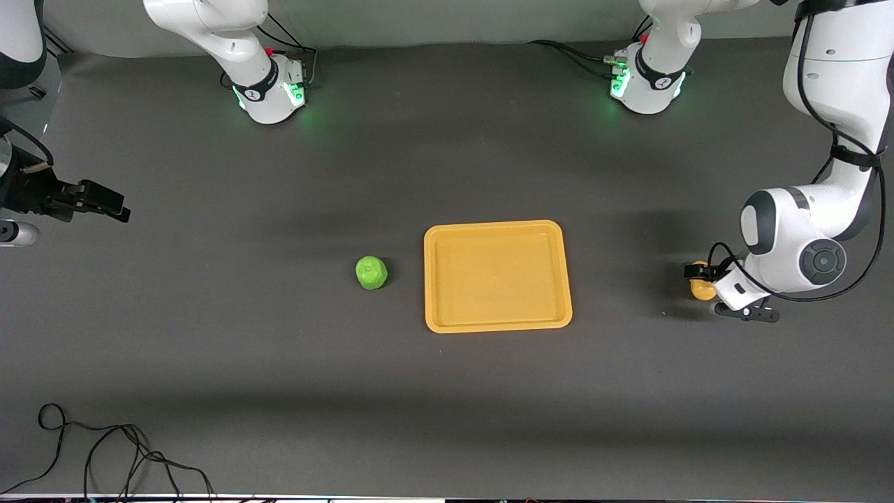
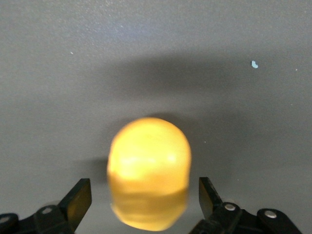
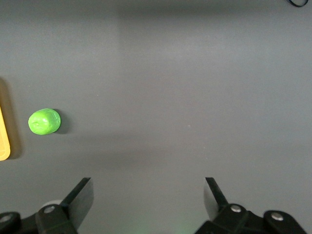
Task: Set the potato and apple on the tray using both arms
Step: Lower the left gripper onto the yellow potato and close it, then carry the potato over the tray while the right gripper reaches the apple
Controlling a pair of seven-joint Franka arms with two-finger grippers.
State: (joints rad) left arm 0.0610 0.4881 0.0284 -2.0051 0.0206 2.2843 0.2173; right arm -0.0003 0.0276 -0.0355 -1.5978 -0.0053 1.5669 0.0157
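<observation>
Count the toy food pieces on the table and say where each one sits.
2. The apple lies on the table beside the tray, toward the right arm's end. The potato lies toward the left arm's end, between the left claw's open fingers. None seems hidden.

Tray (image 1: 497, 316): flat, orange-yellow, rectangular, empty, mid-table. Apple (image 1: 371, 272): round, green, on the table just beside the tray, toward the right arm's end. Potato (image 1: 700, 288): yellow-orange, on the table toward the left arm's end, well apart from the tray.
</observation>
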